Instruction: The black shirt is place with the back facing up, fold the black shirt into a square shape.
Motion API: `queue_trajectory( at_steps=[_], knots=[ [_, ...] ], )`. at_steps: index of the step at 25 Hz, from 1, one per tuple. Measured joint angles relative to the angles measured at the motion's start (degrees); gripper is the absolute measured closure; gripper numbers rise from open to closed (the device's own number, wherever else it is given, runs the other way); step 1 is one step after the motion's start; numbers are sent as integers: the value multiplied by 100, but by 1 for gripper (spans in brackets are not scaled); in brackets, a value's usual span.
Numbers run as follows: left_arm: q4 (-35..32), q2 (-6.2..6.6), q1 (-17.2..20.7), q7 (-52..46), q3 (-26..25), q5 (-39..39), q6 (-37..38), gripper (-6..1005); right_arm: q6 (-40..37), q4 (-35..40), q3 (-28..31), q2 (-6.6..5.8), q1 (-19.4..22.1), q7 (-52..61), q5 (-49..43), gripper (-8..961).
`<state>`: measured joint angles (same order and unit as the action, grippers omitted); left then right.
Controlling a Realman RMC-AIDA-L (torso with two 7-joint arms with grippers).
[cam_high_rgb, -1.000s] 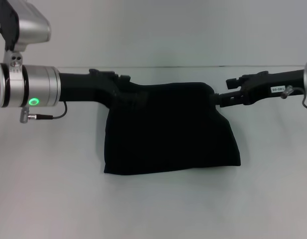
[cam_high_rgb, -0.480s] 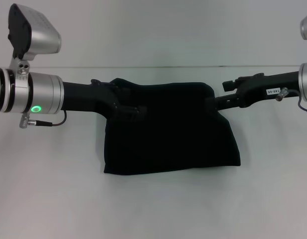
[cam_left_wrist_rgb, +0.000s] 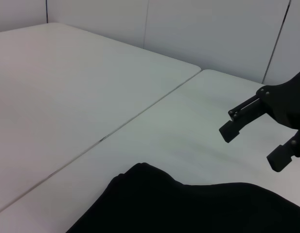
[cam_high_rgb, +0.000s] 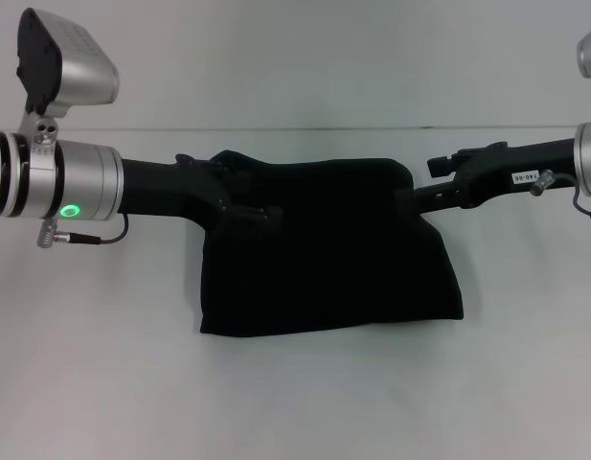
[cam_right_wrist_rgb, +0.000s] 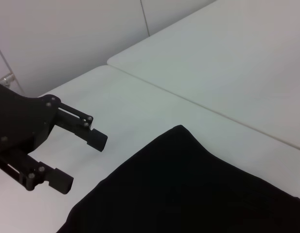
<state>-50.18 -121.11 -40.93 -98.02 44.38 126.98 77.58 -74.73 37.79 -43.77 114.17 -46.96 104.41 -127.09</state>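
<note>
Two pincers of mine sit at the far corners of the black shirt, which lies folded into a compact, roughly rectangular block in the middle of the white worktop. My left pincer is over the shirt's far left corner, black on black from my head view, so contact there I cannot judge; the right wrist view shows it with its two fingers spread apart and nothing between them, just beside the cloth's edge. My right pincer reaches the far right corner; in the left wrist view it also has its fingers parted and empty, above the fabric's far edge. The shirt's near hem runs fairly straight, its right side bulging slightly outward. A seam crosses the worktop beyond the shirt.
</note>
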Motion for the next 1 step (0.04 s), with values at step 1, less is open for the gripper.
queue_trajectory(
  at_steps=[1],
  knots=[
    [0, 0, 0, 0, 0, 0, -2, 243, -1, 0, 0, 0, 3, 0, 0, 13]
  ],
)
